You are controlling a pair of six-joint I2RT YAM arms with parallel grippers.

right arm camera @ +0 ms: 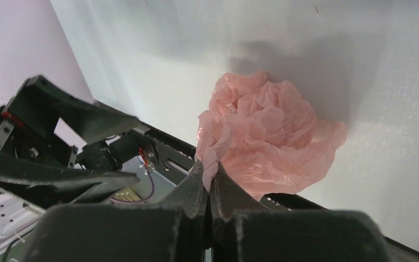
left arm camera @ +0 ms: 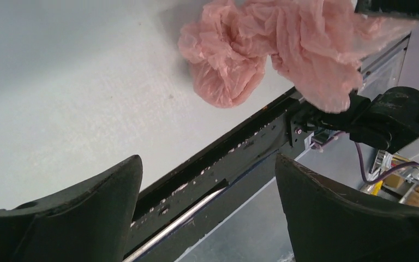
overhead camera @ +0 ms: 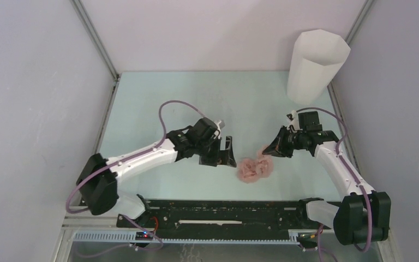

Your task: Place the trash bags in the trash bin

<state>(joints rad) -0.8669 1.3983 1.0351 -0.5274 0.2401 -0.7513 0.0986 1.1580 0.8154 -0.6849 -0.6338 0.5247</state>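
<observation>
The pale-pink trash bag [overhead camera: 254, 168] lies crumpled near the table's front edge, between the two arms. It also shows in the left wrist view [left arm camera: 273, 46] and the right wrist view [right arm camera: 267, 136]. My right gripper [overhead camera: 265, 148] is shut on a fold at the bag's upper right edge; the right wrist view shows pink film pinched between its fingertips [right arm camera: 208, 173]. My left gripper [overhead camera: 223, 155] is open and empty, just left of the bag and apart from it; its gripper [left arm camera: 207, 174] frames the table's front edge. The tall white faceted trash bin [overhead camera: 313, 66] stands upright at the far right corner.
A black rail [overhead camera: 223, 213] runs along the table's near edge below the bag. Metal frame posts [overhead camera: 95, 41] and pale walls enclose the table on the left, back and right. The bin stands close to the right wall.
</observation>
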